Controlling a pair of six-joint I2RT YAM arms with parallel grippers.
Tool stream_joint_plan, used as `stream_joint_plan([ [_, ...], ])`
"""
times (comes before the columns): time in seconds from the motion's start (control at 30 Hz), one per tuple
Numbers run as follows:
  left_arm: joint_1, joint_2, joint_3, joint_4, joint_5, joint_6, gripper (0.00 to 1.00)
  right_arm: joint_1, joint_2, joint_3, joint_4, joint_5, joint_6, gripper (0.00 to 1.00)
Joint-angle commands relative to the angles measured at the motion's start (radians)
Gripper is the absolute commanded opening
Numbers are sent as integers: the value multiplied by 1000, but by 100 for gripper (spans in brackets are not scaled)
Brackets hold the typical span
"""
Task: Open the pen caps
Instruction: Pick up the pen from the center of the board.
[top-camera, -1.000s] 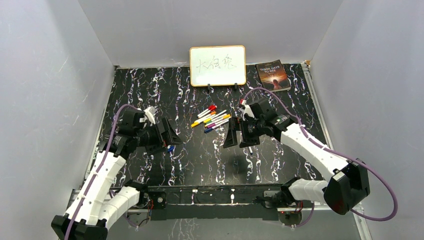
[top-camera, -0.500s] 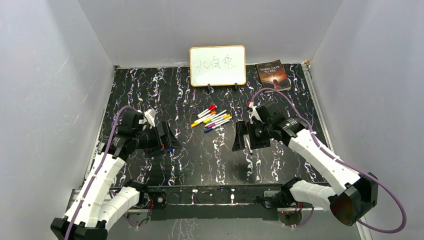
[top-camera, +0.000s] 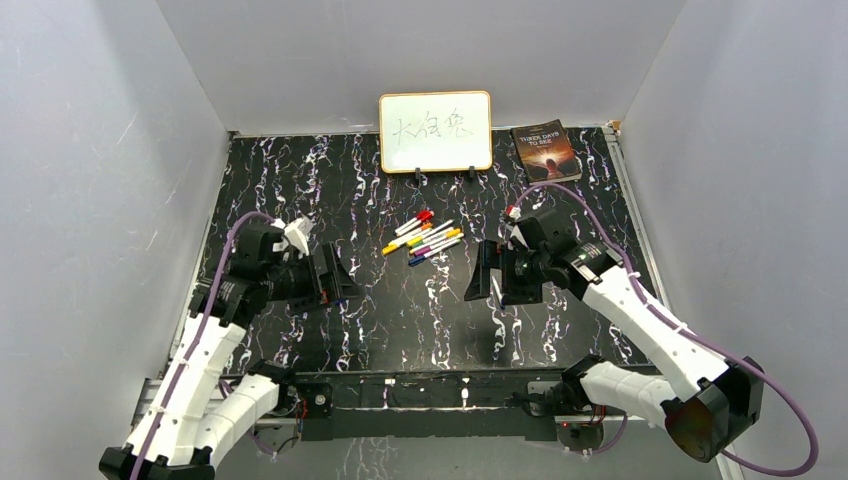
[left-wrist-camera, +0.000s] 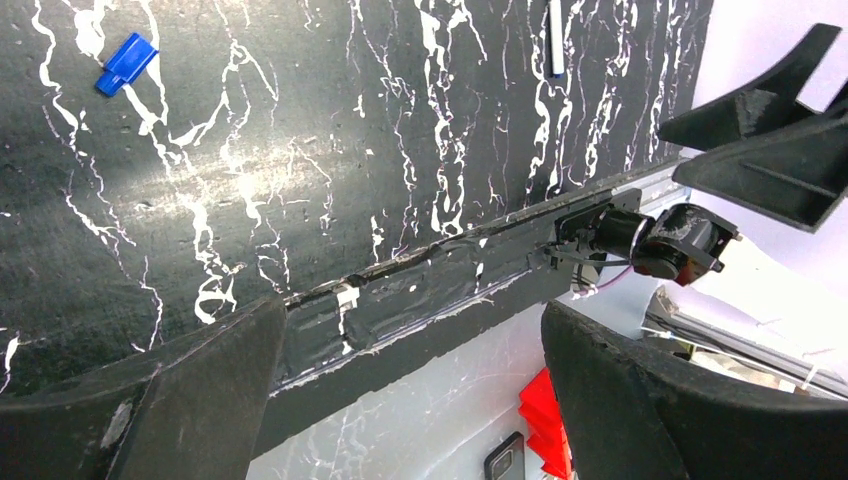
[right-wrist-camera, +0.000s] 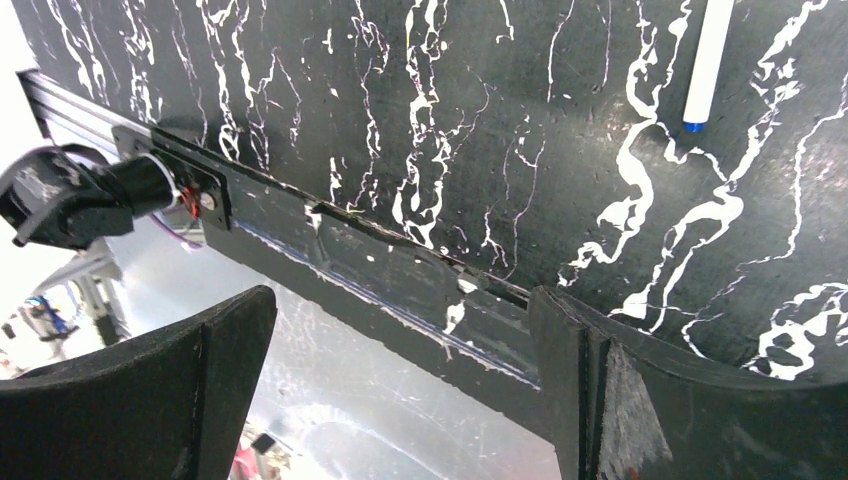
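Jo: Right arm's swung back to the right, left arm has barely moved, and there's a wide gap between them now!

Max: And the tools?

Jo: Left tool (top-camera: 347, 277) spread wide, right tool (top-camera: 488, 278) spread wide, nothing in either. One blue cap (left-wrist-camera: 126, 64) lies loose on the table (top-camera: 300, 190) by the left tool. Its bare pen (right-wrist-camera: 708, 65) lies near the right one.

Max: So one done. The rest?

Jo: Capped pens (top-camera: 423, 238) sit bunched mid-table, just beyond both tools, caps touching or nearly so.

Max: Trouble ahead?

Jo: I'd say so. Fingers that wide, coming into that bunch, could catch two pens or knock the row apart. And a low sweep could send the bare pen or the cap rolling toward the near edge.
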Motion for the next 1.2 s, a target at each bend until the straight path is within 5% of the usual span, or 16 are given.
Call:
stream_joint_plan([
  [0.0, -5, -47, -40, 14, 75, 19, 98, -2, -22, -38, 95, -30, 135, 98],
  [0.17, -5, -84, -90, 19, 62, 21, 98, -2, 43, -133, 316, -77, 284, 92],
  [0.33, -6, -122, -140, 8, 56, 19, 98, -2, 239, 44, 319, 18, 322, 87],
  [0.53, -19, -128, -169, 18, 80, -3, 98, -2, 366, 142, 435, 59, 455, 64],
  [0.77, -74, -124, -164, 11, 63, -1, 98, 10, 537, 322, 367, 222, 543, 45],
  [1.17, -94, -186, -188, -19, 41, -3, 98, 104, 827, 450, 316, 288, 634, 40],
])
